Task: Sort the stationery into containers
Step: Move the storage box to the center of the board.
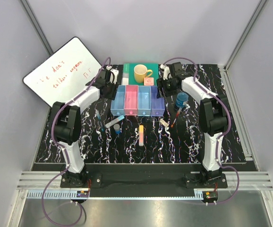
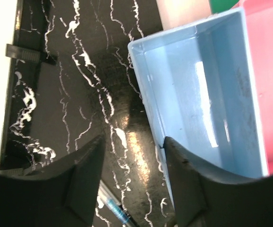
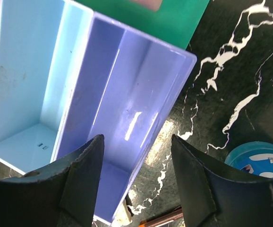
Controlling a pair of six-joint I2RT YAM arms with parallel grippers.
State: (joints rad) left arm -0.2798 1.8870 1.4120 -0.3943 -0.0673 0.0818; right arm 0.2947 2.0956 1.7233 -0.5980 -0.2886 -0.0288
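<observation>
The four joined bins (image 1: 137,100) stand mid-table and look empty. My left gripper (image 1: 109,88) is open and empty, its jaws straddling the left wall of the left light blue bin (image 2: 198,94). My right gripper (image 1: 164,87) is open and empty over the right wall of the purple bin (image 3: 122,118). The blue bottle (image 1: 182,99) stands right of the bins. The white eraser (image 1: 164,122), a red pen (image 1: 175,118), the orange-yellow bar (image 1: 140,135) and the grey marker (image 1: 114,121) lie in front of the bins. A blue pen (image 2: 113,205) lies below the left jaws.
A green book (image 1: 140,69) with a yellow mug (image 1: 141,73) and a pink cube (image 1: 149,81) lies behind the bins. A whiteboard (image 1: 63,78) leans at the back left. Grey walls enclose the table.
</observation>
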